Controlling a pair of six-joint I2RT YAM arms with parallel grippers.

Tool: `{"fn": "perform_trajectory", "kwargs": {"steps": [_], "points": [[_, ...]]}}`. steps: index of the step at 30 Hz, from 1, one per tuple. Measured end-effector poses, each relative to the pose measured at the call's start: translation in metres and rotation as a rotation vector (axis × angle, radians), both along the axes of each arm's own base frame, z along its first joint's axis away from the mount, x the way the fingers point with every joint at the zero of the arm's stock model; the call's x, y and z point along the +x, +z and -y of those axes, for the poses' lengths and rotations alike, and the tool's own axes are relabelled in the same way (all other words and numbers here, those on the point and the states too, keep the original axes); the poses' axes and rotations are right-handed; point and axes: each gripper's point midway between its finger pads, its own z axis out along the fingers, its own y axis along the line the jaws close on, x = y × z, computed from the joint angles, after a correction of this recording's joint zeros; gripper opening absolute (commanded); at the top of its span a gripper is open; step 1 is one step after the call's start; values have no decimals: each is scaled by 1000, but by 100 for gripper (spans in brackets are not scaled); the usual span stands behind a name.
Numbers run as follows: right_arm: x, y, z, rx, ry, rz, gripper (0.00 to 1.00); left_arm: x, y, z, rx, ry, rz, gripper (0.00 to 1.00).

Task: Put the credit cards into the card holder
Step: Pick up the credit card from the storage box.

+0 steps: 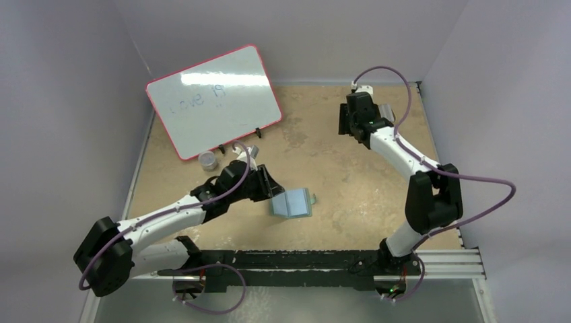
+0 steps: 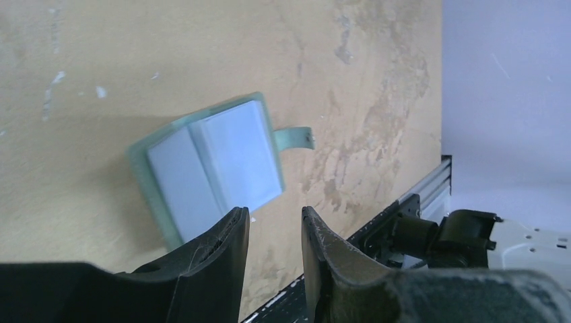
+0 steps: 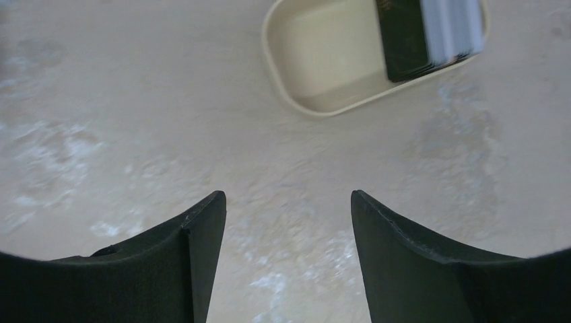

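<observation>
The card holder (image 1: 291, 202) is lying open on the desk (image 1: 337, 168) near the middle, its pale blue inside facing up and its strap (image 2: 296, 138) sticking out to the right. The left gripper (image 2: 273, 215) is hovering just beside its left edge, fingers narrowly apart and gripping nothing. The credit cards (image 3: 448, 27) are sitting in a tan tray (image 3: 316, 54) at the far right, well apart from the holder. The right gripper (image 3: 286, 202) is hanging near the tray, spread wide and empty. A whiteboard (image 1: 213, 97) is leaning at the far left.
</observation>
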Motion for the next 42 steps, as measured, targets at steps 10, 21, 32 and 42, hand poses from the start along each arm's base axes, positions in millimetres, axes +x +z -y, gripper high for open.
{"fn": "perform_trajectory", "kwargs": {"steps": [10,21,32,42], "points": [[40,-16,87,-192,-118,-82,72,0,-42,10,58,-43,-73,31],[74,-30,134,-326,-156,-139,70,-2,-78,-13,179,6,-108,31],[123,-34,141,-336,-112,-151,69,2,-94,-41,332,63,-86,32],[123,-73,149,-401,-97,-274,56,3,-97,-51,382,78,-77,32]]}}
